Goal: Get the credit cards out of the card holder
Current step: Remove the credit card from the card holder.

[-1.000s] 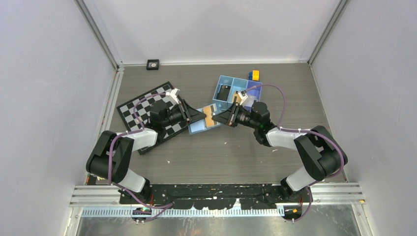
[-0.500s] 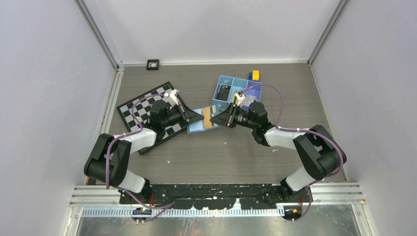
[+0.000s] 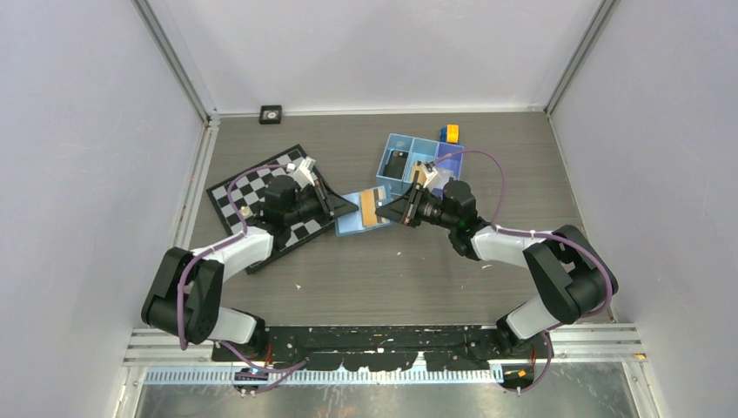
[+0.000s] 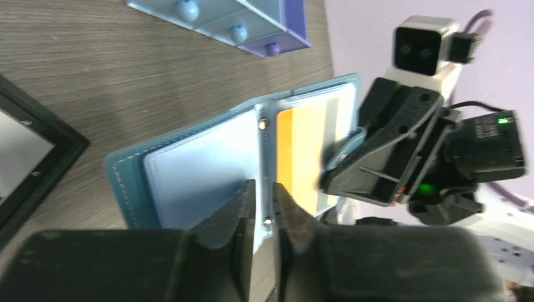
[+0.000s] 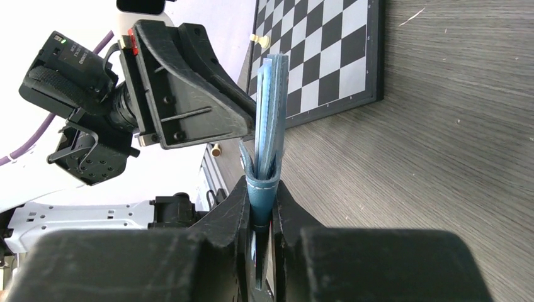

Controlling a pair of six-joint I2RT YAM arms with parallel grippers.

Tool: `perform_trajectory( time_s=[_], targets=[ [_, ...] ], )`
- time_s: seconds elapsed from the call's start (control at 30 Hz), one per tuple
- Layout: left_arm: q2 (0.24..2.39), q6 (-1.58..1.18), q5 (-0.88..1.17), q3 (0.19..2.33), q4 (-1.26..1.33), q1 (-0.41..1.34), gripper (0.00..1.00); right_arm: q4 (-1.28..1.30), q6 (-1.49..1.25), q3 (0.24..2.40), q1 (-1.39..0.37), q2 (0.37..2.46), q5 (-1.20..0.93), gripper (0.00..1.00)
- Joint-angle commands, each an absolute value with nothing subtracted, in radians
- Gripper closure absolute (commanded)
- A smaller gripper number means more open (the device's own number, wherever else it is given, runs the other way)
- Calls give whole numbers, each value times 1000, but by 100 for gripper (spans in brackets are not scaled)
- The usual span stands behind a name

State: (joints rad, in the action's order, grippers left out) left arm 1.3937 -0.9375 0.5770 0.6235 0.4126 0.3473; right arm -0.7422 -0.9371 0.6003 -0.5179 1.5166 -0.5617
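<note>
Where the card holder (image 3: 351,225) sits: mid-table, spread open between the two grippers, just right of the chessboard (image 3: 252,196) and just in front of the blue tray (image 3: 390,139).
Card holder, left wrist view: both panels (image 4: 195,170) face the camera, the plain light-blue one on the left and the pocket side on the right.
Card holder, right wrist view: seen edge-on (image 5: 267,113), its layers running away from the camera.
Orange-tan card (image 3: 370,209): lies in the pocket panel, its face (image 4: 308,151) mostly showing.
Left gripper (image 3: 348,209): reaches in from the chessboard side. Its fingers (image 4: 242,207) are nearly together over the fold line, but still slightly open, with nothing pinched between them.
Right gripper (image 3: 383,209): comes in from the opposite side, tip to tip with the left one.
Right fingers (image 5: 236,207): closed tight on the wallet's near edge, the blue stitched rim clamped between them.
Left gripper from the right wrist (image 5: 249,129): its tip touches the wallet's far part.
Right gripper from the left wrist (image 4: 343,154): bites the pocket panel's outer edge, beside the orange-tan card.
Blue tray: three compartments, a dark flat thing (image 3: 398,163) in the left one.
Table (image 3: 392,279): grey wood grain.
</note>
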Motion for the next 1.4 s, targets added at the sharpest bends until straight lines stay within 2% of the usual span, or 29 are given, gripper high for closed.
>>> perform_trajectory(
  time_s=[0.0, 0.2, 0.43, 0.67, 0.77, 0.9, 1.1, 1.37],
  targets=[
    [1409, -1010, 651, 603, 620, 347, 75, -796, -928, 601, -512, 1465, -555, 99],
    [1449, -1064, 703, 588, 756, 352, 58, -812, -937, 601, -512, 1471, -567, 100],
    [1502, -1074, 724, 616, 732, 359, 58, -900, -985, 599, -512, 1499, -615, 100],
    [1555, -1221, 801, 605, 994, 359, 65, -949, -1020, 597, -512, 1521, -629, 100],
    [1578, -1269, 816, 602, 1088, 359, 76, -940, -1018, 600, -512, 1523, -626, 100],
    [1578, -1274, 817, 600, 1108, 355, 99, -929, -1015, 599, -508, 1521, -617, 98],
    [1560, -1276, 798, 575, 1106, 325, 100, -917, -1018, 580, -485, 1504, -586, 85],
    [1547, -1241, 768, 562, 1016, 299, 100, -926, -1032, 550, -453, 1481, -556, 84]
  ],
)
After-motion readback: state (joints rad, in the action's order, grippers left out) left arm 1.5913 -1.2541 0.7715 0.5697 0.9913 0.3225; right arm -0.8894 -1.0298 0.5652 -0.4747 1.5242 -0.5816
